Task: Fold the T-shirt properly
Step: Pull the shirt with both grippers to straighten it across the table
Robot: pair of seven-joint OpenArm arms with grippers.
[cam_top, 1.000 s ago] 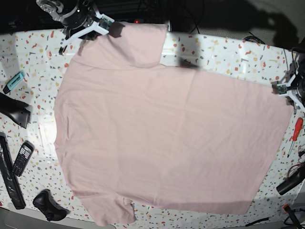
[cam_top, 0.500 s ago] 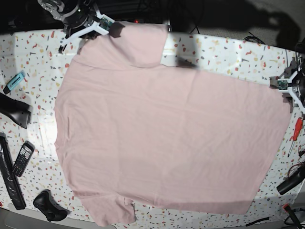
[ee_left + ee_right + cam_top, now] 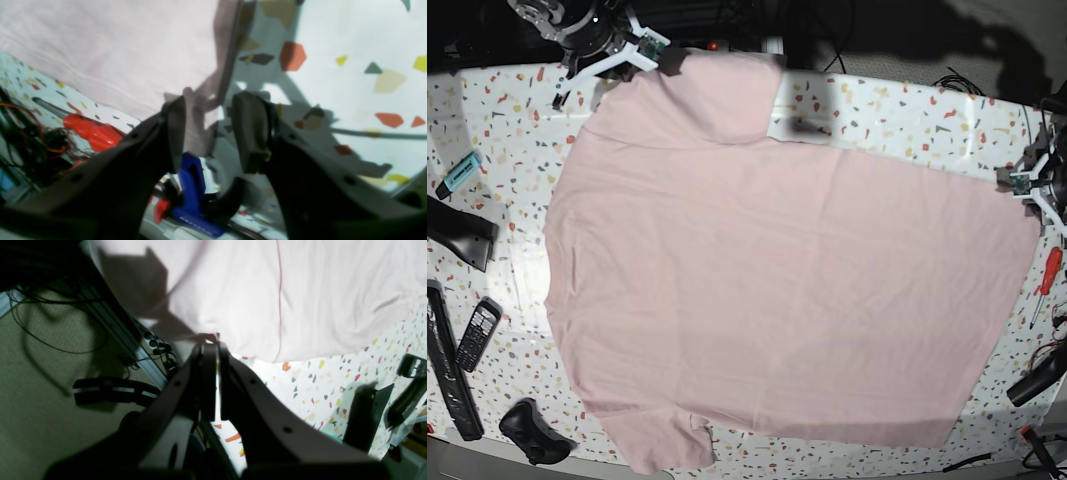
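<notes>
The pale pink T-shirt [image 3: 777, 290] lies spread flat, plain side up, over most of the speckled table [image 3: 897, 115]. My right gripper [image 3: 657, 55] is at the back left, shut on the edge of the far sleeve; in the right wrist view its closed jaws [image 3: 213, 351] pinch the T-shirt [image 3: 267, 300] right at its border. At the right side, my left gripper [image 3: 1020, 187] stands open at the shirt's hem corner. From the left wrist, a flap of the T-shirt [image 3: 116, 50] hangs between the spread fingers [image 3: 175, 133], loose.
A red screwdriver [image 3: 1049, 278] and black tools lie at the right edge. At the left are a phone [image 3: 477, 335], a long black bar [image 3: 447, 375], a teal marker [image 3: 459, 172] and dark objects [image 3: 532, 432]. The table's back edge and floor cables [image 3: 50, 330] are beside the right gripper.
The right gripper has stayed still, and the far sleeve is where it was. The left gripper has barely shifted and stays open.
</notes>
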